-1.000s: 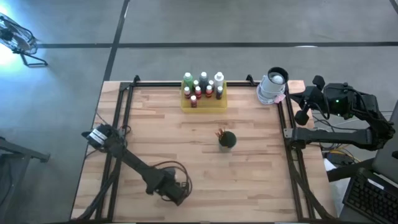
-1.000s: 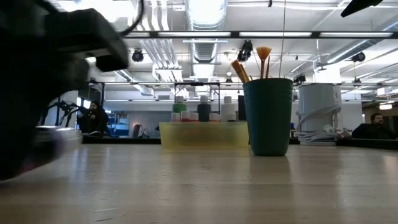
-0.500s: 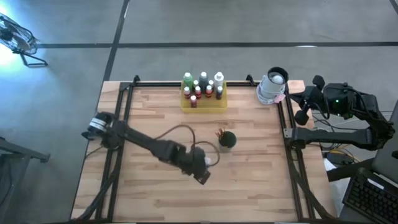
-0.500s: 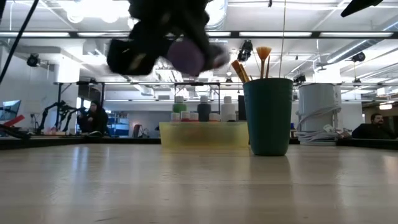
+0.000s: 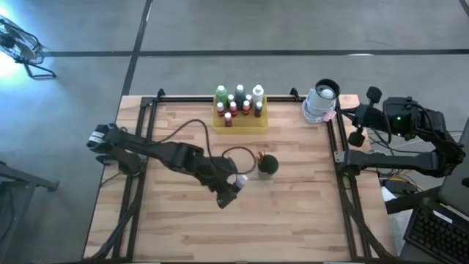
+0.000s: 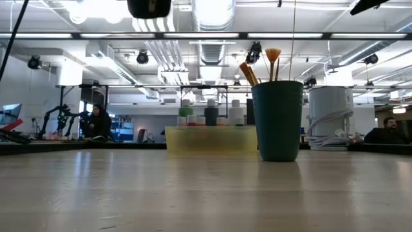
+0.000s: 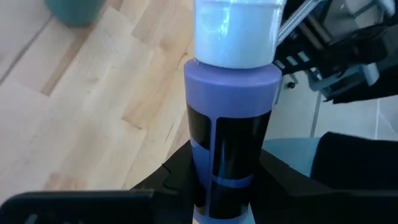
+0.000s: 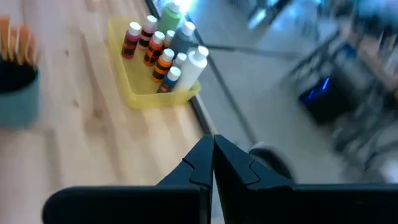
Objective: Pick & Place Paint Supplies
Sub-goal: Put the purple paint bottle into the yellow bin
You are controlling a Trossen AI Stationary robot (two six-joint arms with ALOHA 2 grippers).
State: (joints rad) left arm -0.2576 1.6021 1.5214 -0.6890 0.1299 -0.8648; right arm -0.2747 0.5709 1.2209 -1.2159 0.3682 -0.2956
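Nine small paint bottles could be counted from above in the translucent yellow tray at the far edge of the wooden table, though they stood so close together that the count was not certain; among them were a green one, a grey one, white ones and several red-bodied ones with pale caps. A tenth bottle, the purple bottle with a white cap, was in the air over the middle of the table. A few wooden paintbrushes, about three, stood bristles up in the dark green cup, which sat alone near the table's centre, well in front of the tray. A white roll-like object rested at the far right corner of the table frame. In the room behind, a person sat at a desk. The left gripper hung just beside the cup, on its left in the overhead view, its fingers part-way closed and clamped on the dark-labelled body of the purple bottle. The right gripper waited off the table's right side, its two fingers pressed together with nothing between them.
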